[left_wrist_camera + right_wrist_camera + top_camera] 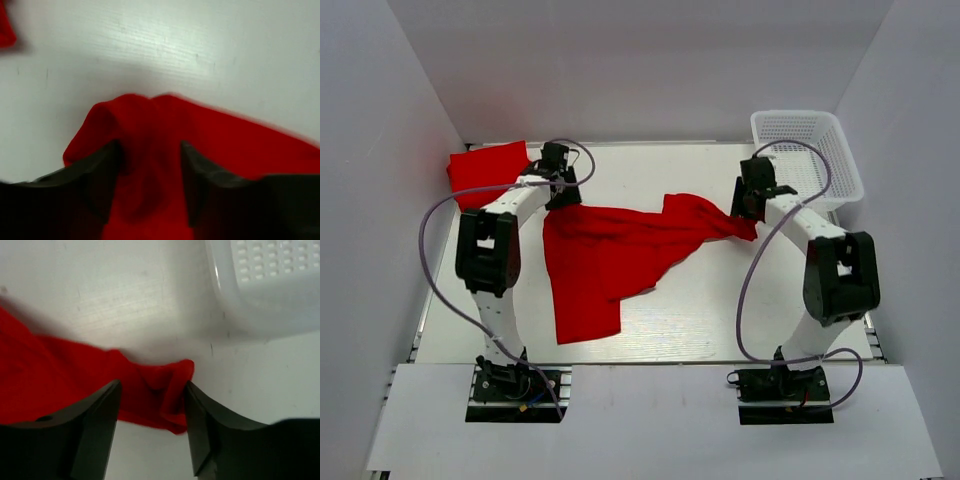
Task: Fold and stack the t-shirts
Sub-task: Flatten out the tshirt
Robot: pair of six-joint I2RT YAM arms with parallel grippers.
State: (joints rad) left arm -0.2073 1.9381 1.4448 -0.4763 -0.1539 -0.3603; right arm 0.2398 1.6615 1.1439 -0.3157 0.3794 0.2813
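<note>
A red t-shirt (pixel 610 255) lies spread and rumpled on the white table, stretched between my two grippers. My left gripper (pixel 562 200) is over its far left corner. In the left wrist view its jaws (pixel 150 155) stand apart, with a bunched fold of the shirt (pixel 145 125) between them. My right gripper (pixel 748 212) is at the shirt's far right tip. In the right wrist view (pixel 152 392) its jaws also stand apart, either side of the crumpled tip (pixel 160 385), which is still above the table. A second red t-shirt (pixel 485 172) lies folded at the back left.
A white lattice basket (pixel 810 150) stands at the back right, close behind the right gripper; its wall shows in the right wrist view (pixel 270 275). White walls enclose the table on three sides. A red edge of the folded shirt (pixel 6 25) shows in the left wrist view.
</note>
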